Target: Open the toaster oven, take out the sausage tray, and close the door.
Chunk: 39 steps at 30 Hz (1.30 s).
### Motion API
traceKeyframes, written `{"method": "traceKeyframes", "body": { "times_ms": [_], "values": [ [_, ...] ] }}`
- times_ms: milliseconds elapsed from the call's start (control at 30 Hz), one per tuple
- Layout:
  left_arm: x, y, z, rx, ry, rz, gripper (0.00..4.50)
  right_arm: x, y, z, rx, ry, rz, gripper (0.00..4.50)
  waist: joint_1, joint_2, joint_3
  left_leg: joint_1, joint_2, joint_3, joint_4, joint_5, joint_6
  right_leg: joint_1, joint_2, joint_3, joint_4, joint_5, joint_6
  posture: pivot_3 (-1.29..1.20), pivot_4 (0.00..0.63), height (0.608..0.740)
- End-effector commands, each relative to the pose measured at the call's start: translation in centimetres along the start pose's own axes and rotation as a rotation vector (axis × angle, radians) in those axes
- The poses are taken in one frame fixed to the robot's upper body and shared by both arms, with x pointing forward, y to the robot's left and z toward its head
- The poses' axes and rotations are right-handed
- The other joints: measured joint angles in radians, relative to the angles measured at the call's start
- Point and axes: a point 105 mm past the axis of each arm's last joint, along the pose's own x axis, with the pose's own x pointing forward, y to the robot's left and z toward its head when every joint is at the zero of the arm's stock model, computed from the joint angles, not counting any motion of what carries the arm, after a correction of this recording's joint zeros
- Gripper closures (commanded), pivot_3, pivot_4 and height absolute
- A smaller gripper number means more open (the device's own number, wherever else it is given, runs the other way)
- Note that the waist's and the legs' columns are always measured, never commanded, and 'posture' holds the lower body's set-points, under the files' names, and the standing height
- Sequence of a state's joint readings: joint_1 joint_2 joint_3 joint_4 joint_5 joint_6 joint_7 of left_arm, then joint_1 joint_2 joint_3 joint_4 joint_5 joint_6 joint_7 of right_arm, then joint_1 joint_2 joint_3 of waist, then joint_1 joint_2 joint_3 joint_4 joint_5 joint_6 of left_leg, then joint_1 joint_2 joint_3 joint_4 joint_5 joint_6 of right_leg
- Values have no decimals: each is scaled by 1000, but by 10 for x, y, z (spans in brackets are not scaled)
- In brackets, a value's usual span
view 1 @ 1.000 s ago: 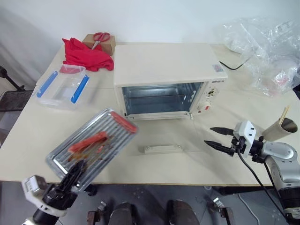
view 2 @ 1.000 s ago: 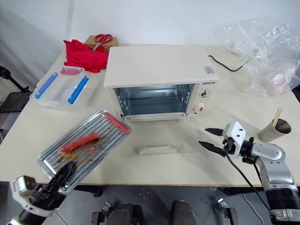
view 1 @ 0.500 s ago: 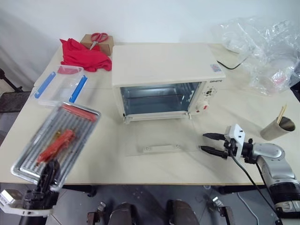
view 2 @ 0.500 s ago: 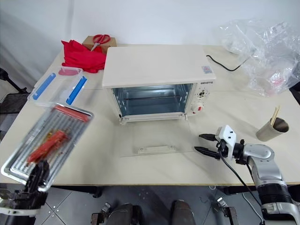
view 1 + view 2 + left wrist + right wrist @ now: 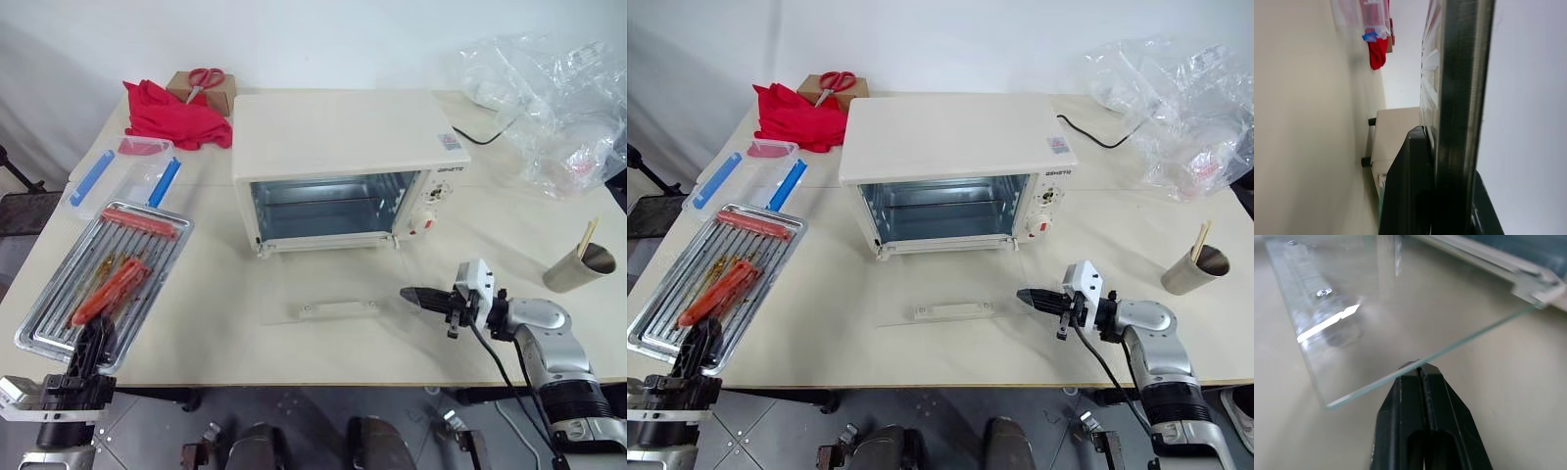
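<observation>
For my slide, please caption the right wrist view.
Shut right hand at the edge of the open glass door.

The head views are bright and evenly lit, with soft light from above and only weak shadows under the oven (image 5: pixel 343 176). The plastic wrap (image 5: pixel 549 108) at upper right shows white glare. In the left wrist view the tray (image 5: pixel 1459 98) edge is very near and blurred. In the right wrist view the glass door (image 5: pixel 1400 308) reflects a bright streak, and its far part is out of focus.
</observation>
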State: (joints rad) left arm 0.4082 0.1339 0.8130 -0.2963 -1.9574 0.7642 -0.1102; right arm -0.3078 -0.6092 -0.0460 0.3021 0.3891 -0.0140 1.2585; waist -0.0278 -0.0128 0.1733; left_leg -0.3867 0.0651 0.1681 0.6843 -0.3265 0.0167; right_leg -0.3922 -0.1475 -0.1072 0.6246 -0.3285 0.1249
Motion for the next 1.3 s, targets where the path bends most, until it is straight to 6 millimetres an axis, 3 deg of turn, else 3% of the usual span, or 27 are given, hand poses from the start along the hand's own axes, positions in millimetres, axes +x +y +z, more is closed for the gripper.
{"method": "traceKeyframes", "body": {
  "times_ms": [33, 233, 400, 600, 733, 833, 933, 1200, 1233, 1300],
  "values": [
    [2, -9, 2, 20, 10, -32, 4500, -1, 5, 23, 14, -53, 41, 4478, 0, 0, 0, 0, 0, 0, 0, 0, 0, 0, 0, 0, 0, 0, 0, 0, 150, 740],
    [1, -8, -2, 13, 38, -25, 4500, -5, 4, 73, -21, -172, 44, 4478, 1, 0, 0, 0, 0, 0, 0, 0, 0, 0, -1, 0, 0, 0, 0, 0, 150, 740],
    [2, -7, -3, 10, 70, -23, 4500, -7, -11, 107, -54, -276, -14, 4478, 0, 0, 0, 0, 0, 0, 0, 0, 0, 0, 0, 0, 0, 0, 0, 0, 150, 740],
    [-3, -8, -8, 4, 107, -25, 4500, -2, -7, 121, -88, -316, -3, 4478, 0, 0, 0, 0, 0, 0, 0, -1, 0, 0, -1, 0, 0, 0, 0, 0, 150, 740],
    [-12, -10, -12, 14, 167, -15, 4500, -1, 1, 109, -70, -250, 24, 4478, 0, 0, 0, -1, 0, 0, -1, -1, 0, -1, 0, 0, 0, 0, 0, 0, 150, 740],
    [-17, -13, -14, 18, 203, -21, 4500, -7, 9, 110, -61, -263, 65, 3918, 2, 0, 0, -1, 0, 0, -1, -1, 0, -1, -1, 0, -1, 0, 0, 0, 150, 740],
    [-20, -16, -16, 17, 232, -31, 4500, -12, 21, 103, -90, -202, 118, 2917, 2, 0, 0, -1, 0, 0, -1, -1, 1, -1, -1, 0, -1, 0, 0, 0, 150, 740],
    [-28, -14, -41, -16, 511, 42, 4500, -23, 66, 101, -162, -211, 256, 282, 0, 0, 0, -1, 2, 0, -2, -2, 0, -1, -1, 0, -3, 0, -1, 0, 150, 740],
    [-27, -14, -43, -17, 539, 45, 4500, -24, 68, 99, -165, -203, 255, 41, 1, 0, 0, -1, 2, 0, -2, -2, 0, -1, -1, 0, -3, 0, -1, 0, 150, 740],
    [-24, -13, -51, -13, 622, 70, 4500, -28, 73, 94, -137, -177, 268, 41, 2, 0, 0, -1, 2, 0, -2, -2, 0, -1, -2, 1, -3, -1, -1, 0, 150, 740]
  ]
}}
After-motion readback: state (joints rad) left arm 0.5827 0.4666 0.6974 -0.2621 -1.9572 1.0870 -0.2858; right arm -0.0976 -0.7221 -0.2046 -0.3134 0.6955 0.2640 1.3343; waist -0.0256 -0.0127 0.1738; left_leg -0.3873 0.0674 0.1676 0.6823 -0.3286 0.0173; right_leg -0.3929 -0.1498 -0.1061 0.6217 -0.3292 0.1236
